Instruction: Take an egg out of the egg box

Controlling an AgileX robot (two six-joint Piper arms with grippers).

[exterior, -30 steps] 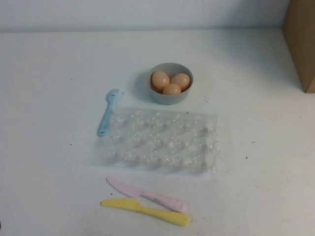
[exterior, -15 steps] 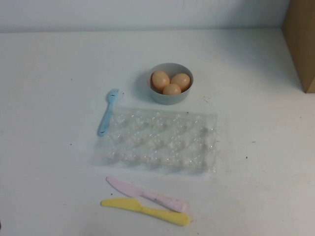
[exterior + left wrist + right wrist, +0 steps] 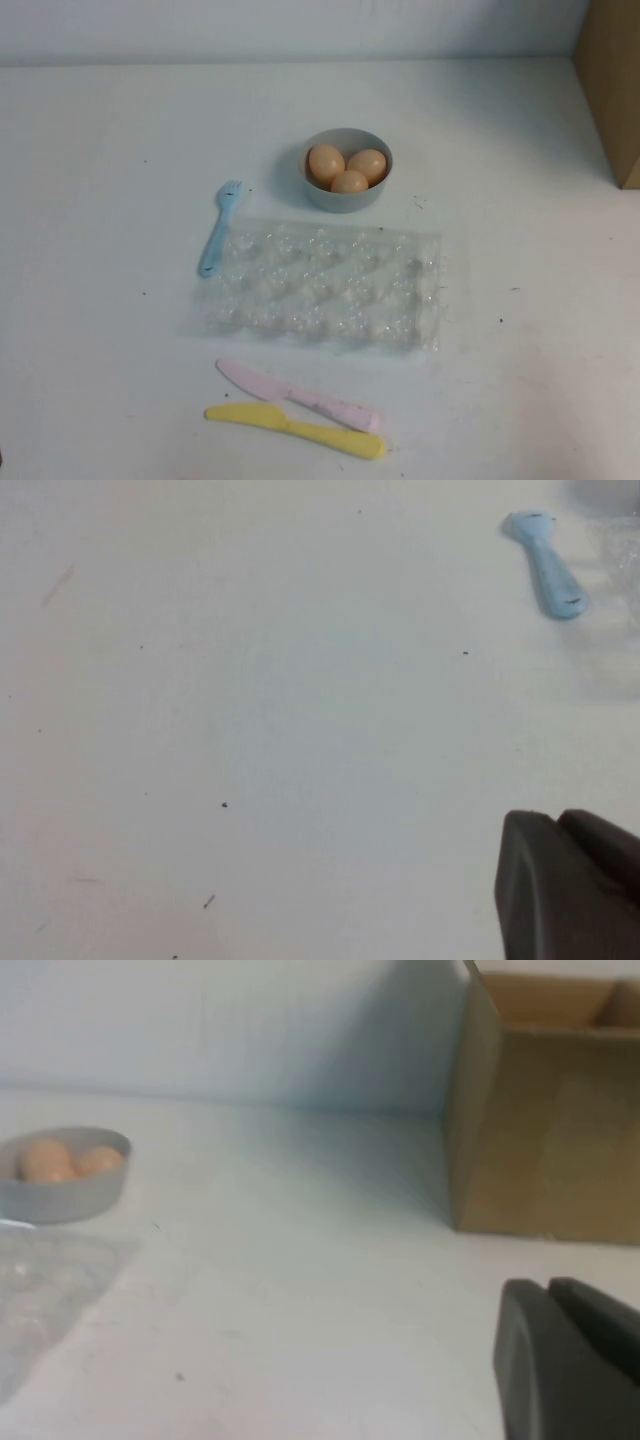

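Three light orange-brown eggs (image 3: pixel 349 181) lie in the round grey bowl (image 3: pixel 318 195), just behind the egg box. The egg box (image 3: pixel 320 285) is a flat clear plastic tray in the middle of the table, and its cups hold no egg. Only the tip of my left gripper shows in the high view, at the bottom left corner. My left gripper (image 3: pixel 558 818) is shut and empty, low over bare table on the left, with the blue fork's handle (image 3: pixel 545 565) ahead of it. My right gripper (image 3: pixel 548 1285) is shut and empty on the right. Its view shows the bowl (image 3: pixel 60 1198), eggs (image 3: pixel 45 1160) and egg box edge (image 3: pixel 40 1280).
A blue fork (image 3: pixel 218 230) lies at the egg box's left end. A pink knife (image 3: pixel 300 395) and a yellow knife (image 3: pixel 300 430) lie in front of it. A brown cardboard box (image 3: pixel 612 80) stands at the far right, also in the right wrist view (image 3: pixel 550 1110).
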